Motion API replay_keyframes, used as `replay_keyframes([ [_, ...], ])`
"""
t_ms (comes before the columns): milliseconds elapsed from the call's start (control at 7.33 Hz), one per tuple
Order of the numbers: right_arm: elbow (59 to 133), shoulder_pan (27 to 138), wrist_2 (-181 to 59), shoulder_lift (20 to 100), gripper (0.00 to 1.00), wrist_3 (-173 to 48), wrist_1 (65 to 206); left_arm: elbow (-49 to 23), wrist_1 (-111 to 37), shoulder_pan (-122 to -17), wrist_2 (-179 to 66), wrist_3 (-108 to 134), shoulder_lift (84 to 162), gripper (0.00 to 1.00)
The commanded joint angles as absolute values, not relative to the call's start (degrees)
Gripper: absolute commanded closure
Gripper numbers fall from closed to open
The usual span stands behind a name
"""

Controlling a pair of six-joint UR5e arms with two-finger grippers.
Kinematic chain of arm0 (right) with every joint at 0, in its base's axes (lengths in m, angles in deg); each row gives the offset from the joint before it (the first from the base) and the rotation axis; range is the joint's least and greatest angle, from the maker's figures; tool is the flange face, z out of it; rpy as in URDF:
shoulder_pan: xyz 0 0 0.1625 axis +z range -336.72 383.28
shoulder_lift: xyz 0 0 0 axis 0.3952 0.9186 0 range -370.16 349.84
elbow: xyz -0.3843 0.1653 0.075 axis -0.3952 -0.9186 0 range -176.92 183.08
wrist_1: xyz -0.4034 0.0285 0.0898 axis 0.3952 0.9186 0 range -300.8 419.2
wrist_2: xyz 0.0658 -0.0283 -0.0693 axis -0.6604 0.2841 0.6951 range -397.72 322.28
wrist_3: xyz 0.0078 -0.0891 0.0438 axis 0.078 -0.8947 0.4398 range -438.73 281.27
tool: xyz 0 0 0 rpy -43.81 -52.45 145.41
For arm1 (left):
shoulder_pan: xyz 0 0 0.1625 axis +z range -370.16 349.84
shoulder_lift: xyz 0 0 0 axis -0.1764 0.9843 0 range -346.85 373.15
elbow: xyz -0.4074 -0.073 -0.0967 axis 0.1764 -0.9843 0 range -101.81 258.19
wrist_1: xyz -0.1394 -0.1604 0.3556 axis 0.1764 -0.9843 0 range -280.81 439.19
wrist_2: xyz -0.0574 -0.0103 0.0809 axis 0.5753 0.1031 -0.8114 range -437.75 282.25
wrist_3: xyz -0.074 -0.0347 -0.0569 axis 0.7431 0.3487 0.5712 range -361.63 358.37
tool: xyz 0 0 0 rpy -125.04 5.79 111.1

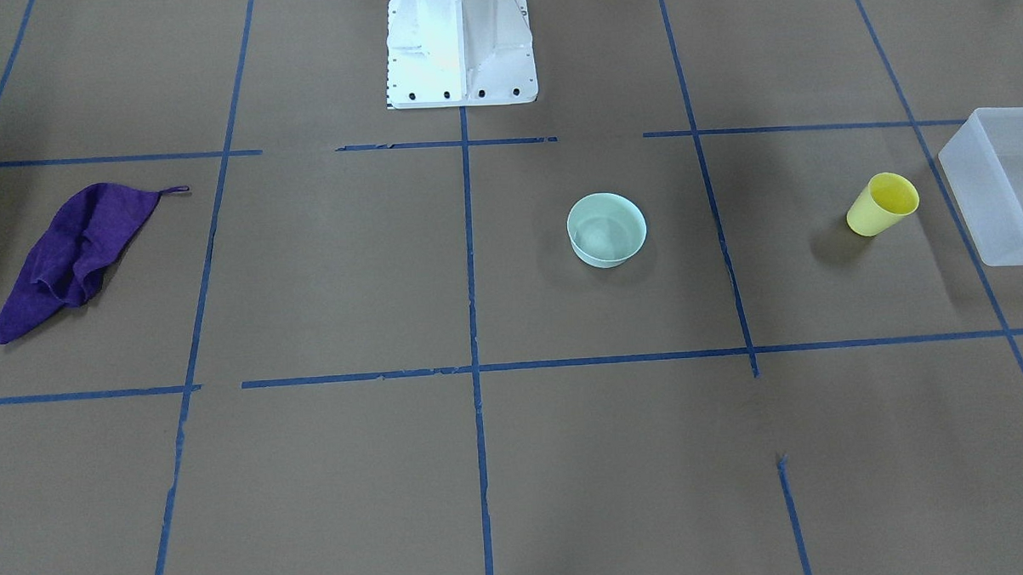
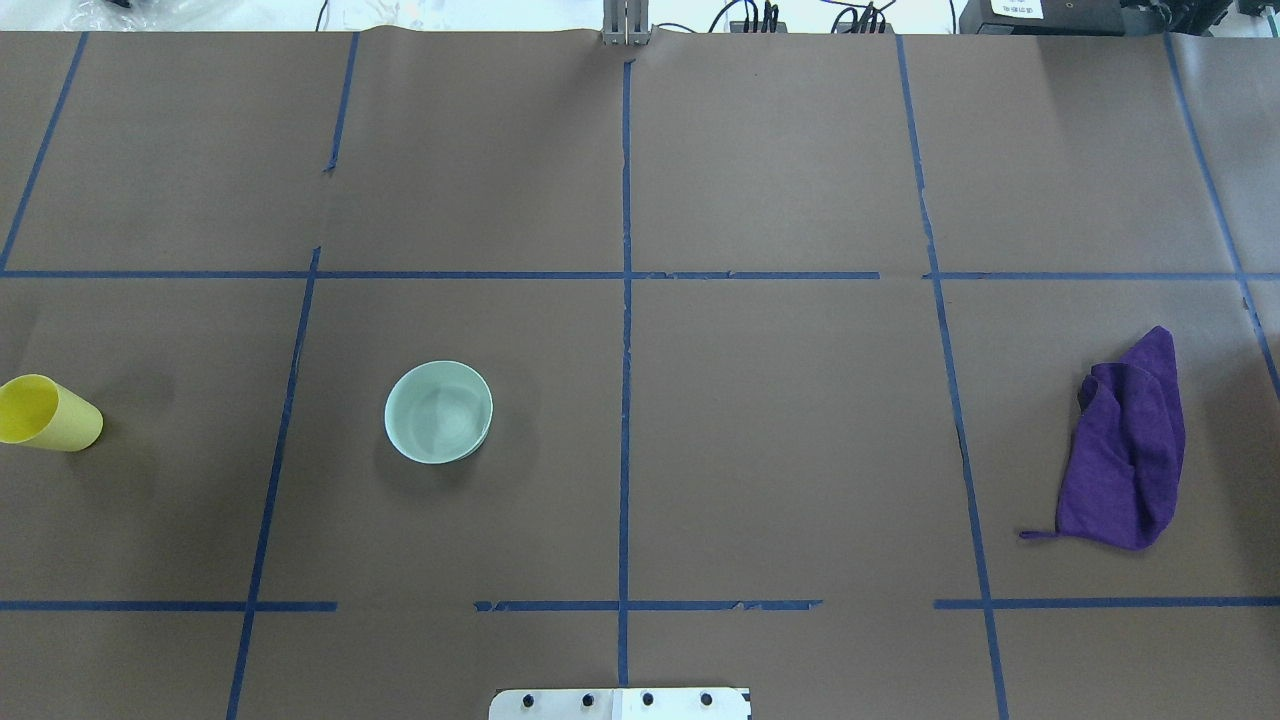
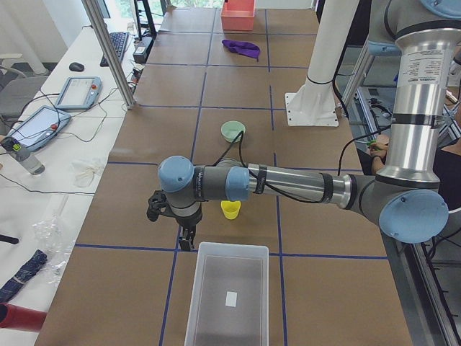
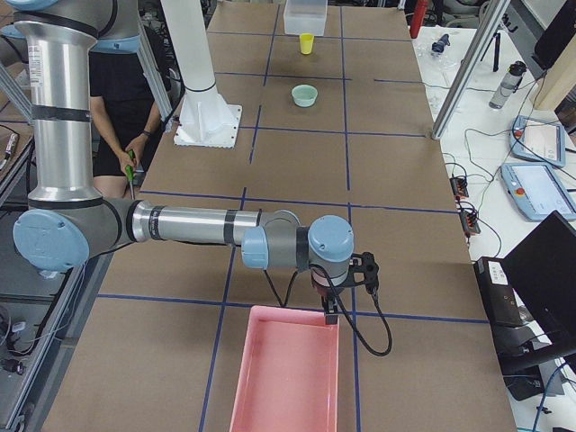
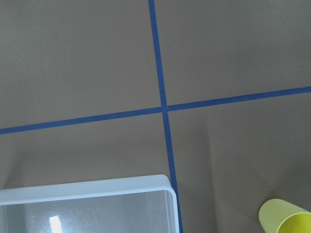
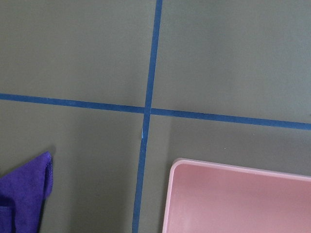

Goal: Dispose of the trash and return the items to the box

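No words or numbers can be read. The box [image 3: 216,321] has a small white label [image 3: 230,298] with no print showing, perhaps too tiny. Past the desk [image 2: 800,450], a white sticker [image 2: 1015,8] is on a black thing [image 2: 1085,14], but it is too blurry.

We see a table [image 1: 349,268] covered in brown paper and gridded with blue tape [image 1: 470,263]. Directly on it we find a mint-green bowl [image 1: 606,229], open side up. A yellow cup [image 1: 882,204] stands near the translucent box [image 1: 968,195] at one end. Toward the other end, a crumpled purple cloth [image 1: 72,256] lies near a pink tray [image 4: 283,378]. The robot's white base [image 1: 459,51] is there too.
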State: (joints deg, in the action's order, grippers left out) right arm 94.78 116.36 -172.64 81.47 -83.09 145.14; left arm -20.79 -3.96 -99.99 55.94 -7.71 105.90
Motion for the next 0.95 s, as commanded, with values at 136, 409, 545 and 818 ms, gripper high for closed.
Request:
replay_keyframes([
  [136, 96.67, 116.36, -172.72, 81.42, 0.0, -82.87, 145.07, -26.48, -4.83, -92.9, 55.84, 2.29, 104.39, 0.0],
  [409, 97.29, 116.27, -172.81, 81.51, 0.0, -82.86, 145.24, -26.93, -20.47, -88.24, 55.76, 13.85, 97.73, 0.0],
  [545, 97.29, 116.27, -172.72, 81.51, 0.0, -82.86, 145.25, -26.24, -31.79, -83.42, 55.41, 23.85, 94.22, 0.0],
  [818, 97.21, 116.18, -172.72, 81.51, 0.0, -82.86, 145.16, -24.13, -43.55, -79.26, 55.32, 31.39, 90.24, 0.0],
])
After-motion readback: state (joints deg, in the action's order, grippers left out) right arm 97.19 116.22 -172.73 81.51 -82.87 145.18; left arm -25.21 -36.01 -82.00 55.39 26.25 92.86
